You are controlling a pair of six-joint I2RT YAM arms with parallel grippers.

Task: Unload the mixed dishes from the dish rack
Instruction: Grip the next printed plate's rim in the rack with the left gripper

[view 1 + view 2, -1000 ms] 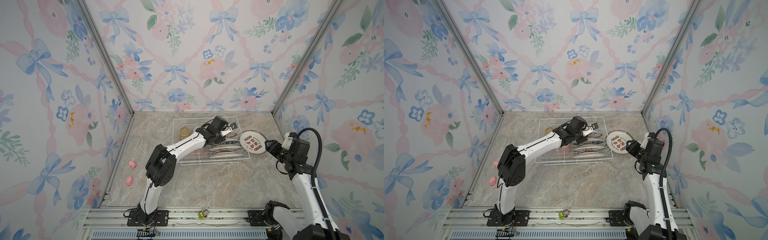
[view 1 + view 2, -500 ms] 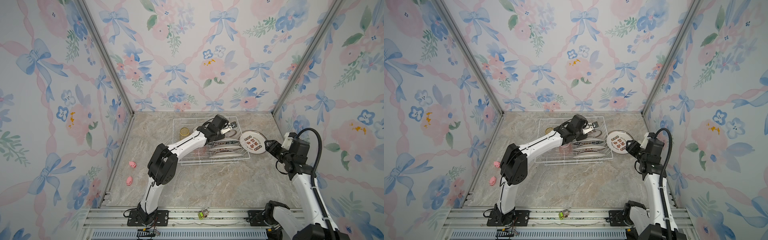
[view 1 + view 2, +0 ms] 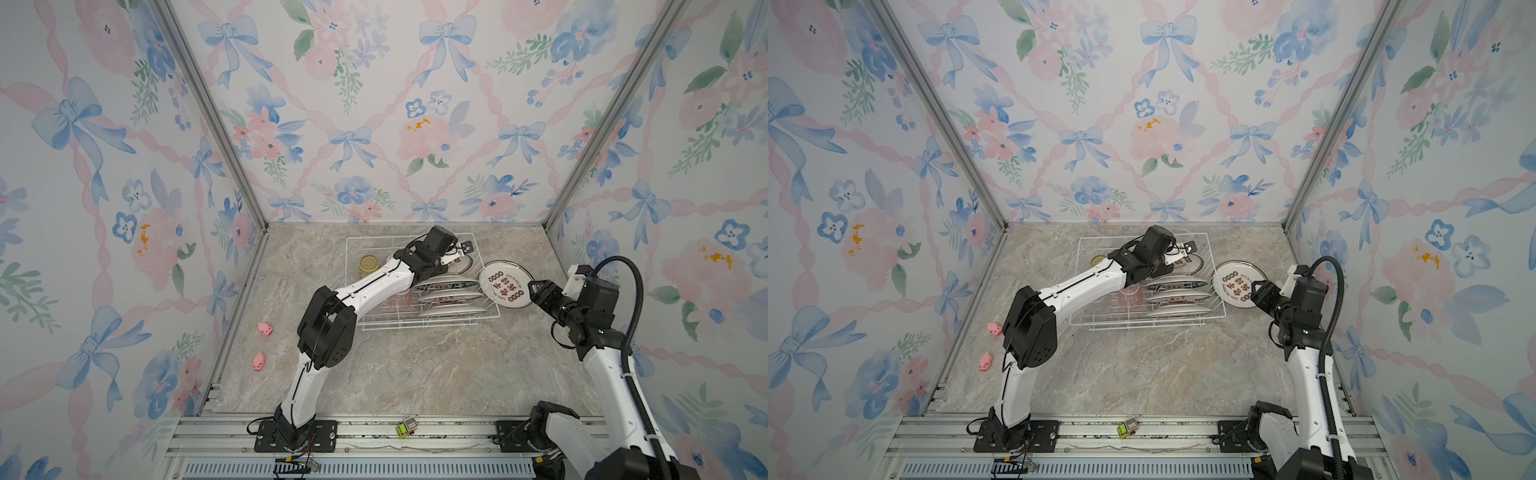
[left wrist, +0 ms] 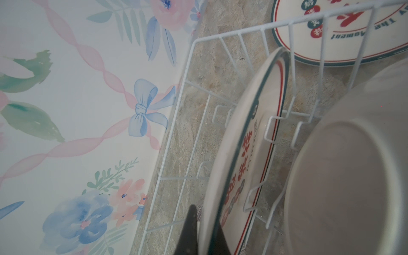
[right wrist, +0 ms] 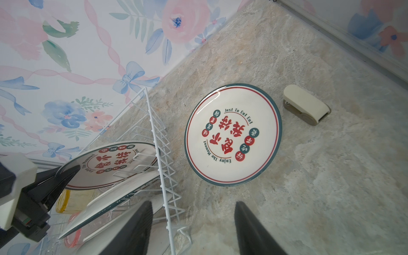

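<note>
Right fingers (image 5: 136, 225) just hang wide open and empty, a bit short of a plate (image 5: 233, 134) lying flat on the table (image 5: 309, 187) right beside the rack (image 3: 430, 328). Inside the rack, three plates (image 3: 451, 297) stand in the slots. Behind them the left fingers (image 4: 188, 234) are clamped on the rim of the far plate (image 4: 245, 154).

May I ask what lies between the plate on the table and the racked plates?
The dish rack's wire wall and bare tabletop, shown in the right wrist view.
</note>
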